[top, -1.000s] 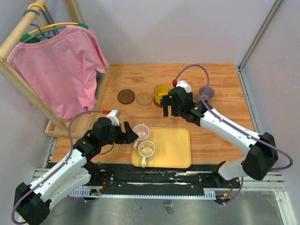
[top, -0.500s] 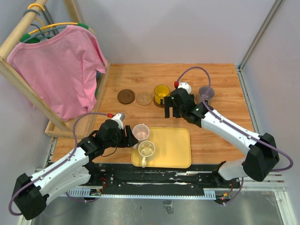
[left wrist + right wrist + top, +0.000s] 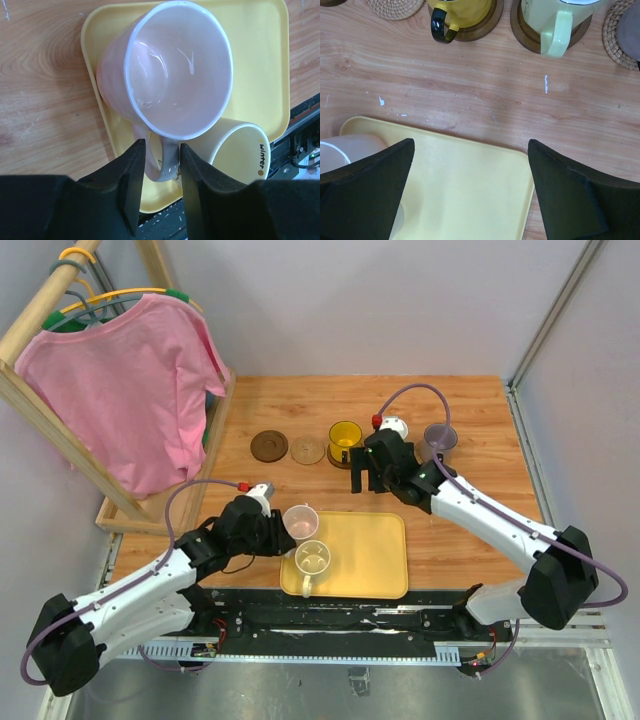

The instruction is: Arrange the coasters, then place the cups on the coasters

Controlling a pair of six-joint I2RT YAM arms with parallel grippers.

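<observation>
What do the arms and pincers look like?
The left arm and right arm are white shells with black joints. A purple cable loops to each wrist, with a red connector. The left pincer and right pincer have matte black wedge-shaped fingers.

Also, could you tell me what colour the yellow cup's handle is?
The handle is black, clearest in the right wrist view.

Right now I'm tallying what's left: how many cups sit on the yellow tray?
2: the pink cup at the tray's far-left corner, the cream cup just nearer the arms.
</observation>
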